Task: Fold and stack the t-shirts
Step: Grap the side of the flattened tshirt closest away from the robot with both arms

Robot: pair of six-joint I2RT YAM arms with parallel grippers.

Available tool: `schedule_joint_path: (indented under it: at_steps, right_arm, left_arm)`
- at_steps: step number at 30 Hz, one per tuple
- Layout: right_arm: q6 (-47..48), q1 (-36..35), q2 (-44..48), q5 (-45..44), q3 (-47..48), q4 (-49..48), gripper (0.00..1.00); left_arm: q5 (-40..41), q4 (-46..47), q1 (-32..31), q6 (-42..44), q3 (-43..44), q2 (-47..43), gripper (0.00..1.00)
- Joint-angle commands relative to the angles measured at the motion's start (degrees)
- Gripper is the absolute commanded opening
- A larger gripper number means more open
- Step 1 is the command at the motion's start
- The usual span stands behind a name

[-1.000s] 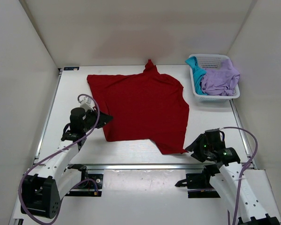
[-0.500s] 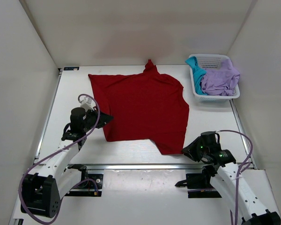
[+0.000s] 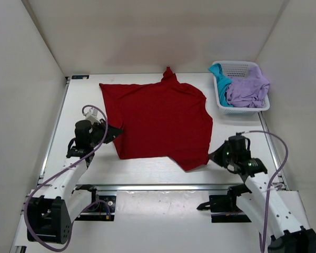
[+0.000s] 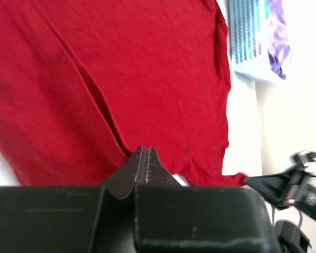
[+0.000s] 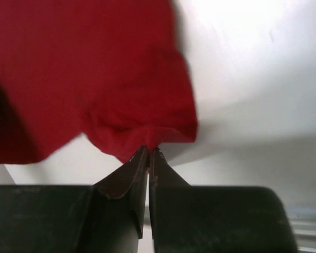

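While spread flat on the tabletop [image 3: 79, 105], red shirt [image 3: 163, 121] is pinched at near-left edge by closed left tool [image 3: 116, 130] and at near-right corner by closed right tool [image 3: 213, 157]. Only the right wrist view shows fabric bunching at the tips. Teal shirt [image 3: 220, 79] and lavender shirt [image 3: 247, 89] are heaped in the basket [image 3: 242, 66], far right.

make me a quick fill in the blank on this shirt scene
1. The red shirt lies spread on the ___.
2. The teal shirt and lavender shirt sit in the ___.
3. The left gripper and right gripper are both ___ on the red shirt.
Answers: table, basket, shut.
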State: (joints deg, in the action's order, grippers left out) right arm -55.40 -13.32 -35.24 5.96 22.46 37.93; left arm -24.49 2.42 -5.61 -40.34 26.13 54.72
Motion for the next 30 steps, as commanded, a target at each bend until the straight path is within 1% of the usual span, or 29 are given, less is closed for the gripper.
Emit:
schedule_joint_path:
  at_steps: [1, 3, 4, 6, 7, 9, 10, 12, 13, 14, 16, 18, 21, 23, 24, 25, 26, 27, 29, 30]
  right_arm:
    - [9.2, 2.0, -6.4, -3.1, 7.1, -10.8, 0.01]
    - [13.4, 3.5, -12.9, -3.7, 10.5, -16.2, 0.0]
    - [14.3, 3.4, -14.6, -4.0, 11.2, -18.0, 0.0]
    - [17.2, 3.4, -22.0, -4.5, 14.4, -22.3, 0.0]
    - [17.6, 3.7, -23.8, -4.5, 15.1, -23.9, 0.0]
    - [19.8, 3.3, -30.9, -4.2, 19.3, -27.4, 0.0]
    - [21.3, 2.8, -32.6, -4.4, 20.9, -27.8, 0.0]
    - [23.6, 1.9, -38.6, -5.9, 27.5, -28.2, 0.0]
    - [25.1, 1.4, -41.2, -7.2, 30.7, -27.6, 0.0]
    - [25.7, 1.7, -42.4, -7.3, 31.8, -27.3, 0.0]
    - [27.1, 3.1, -45.9, -4.9, 36.5, -28.0, 0.0]
    - [28.0, 4.2, -48.2, -3.9, 39.2, -28.4, 0.0]
    - [30.7, 5.1, -52.6, -2.9, 44.7, -26.4, 0.0]
    - [31.8, 5.7, -56.0, -2.3, 47.9, -25.4, 0.0]
    - [31.9, 5.9, -56.0, -2.0, 48.0, -25.4, 0.0]
    - [32.4, 5.9, -56.7, -2.2, 48.9, -25.4, 0.0]
    - [32.8, 6.0, -56.9, -2.0, 49.6, -24.4, 0.0]
    - [33.1, 5.9, -56.9, -1.8, 49.3, -24.9, 0.0]
    - [33.2, 5.5, -55.7, -1.2, 48.5, -23.3, 0.0]
    - [32.8, 4.7, -55.5, -1.2, 47.6, -23.2, 0.0]
  left_arm:
    - [-1.8, -1.4, 3.6, 0.3, 3.7, -0.7, 0.0]
    - [-2.4, -2.0, 8.4, -0.2, 3.9, -0.7, 0.0]
    - [-3.4, -1.9, 10.2, -0.5, 3.9, -0.9, 0.0]
    - [-4.6, -2.1, 15.6, -0.8, 3.8, -1.3, 0.0]
    - [-4.7, -2.2, 16.8, -1.1, 3.8, -1.7, 0.0]
    - [-2.2, -2.4, 18.3, -1.1, 3.3, -2.4, 0.0]
    - [-1.4, -1.9, 18.9, -1.7, 2.8, -2.2, 0.0]
    - [-2.7, -0.5, 21.3, -3.4, 1.3, -1.8, 0.0]
    - [-1.8, 0.4, 22.9, -4.0, 0.7, -1.5, 0.0]
    - [-1.4, 0.3, 23.1, -4.7, 0.7, -0.8, 0.0]
    - [-1.5, 0.9, 26.1, -5.6, -0.3, 0.3, 0.0]
    - [-1.9, 1.4, 27.7, -6.3, 0.1, 2.1, 0.0]
    - [0.3, 1.3, 28.2, -6.8, 0.7, 4.6, 0.0]
    - [0.7, 1.0, 30.3, -7.0, 0.2, 5.6, 0.0]
    - [0.5, 0.5, 30.7, -6.3, 0.1, 5.6, 0.0]
    - [1.1, -1.3, 32.1, -6.0, 0.3, 4.9, 0.0]
    - [1.1, -5.2, 32.5, -3.9, 0.6, 4.2, 0.0]
    - [4.4, -7.1, 31.9, -1.2, 1.0, 2.3, 0.0]
    - [13.3, -14.3, 27.4, 2.2, -0.3, -3.0, 0.0]
    - [16.0, -17.1, 24.5, 3.7, -1.1, -7.6, 0.0]
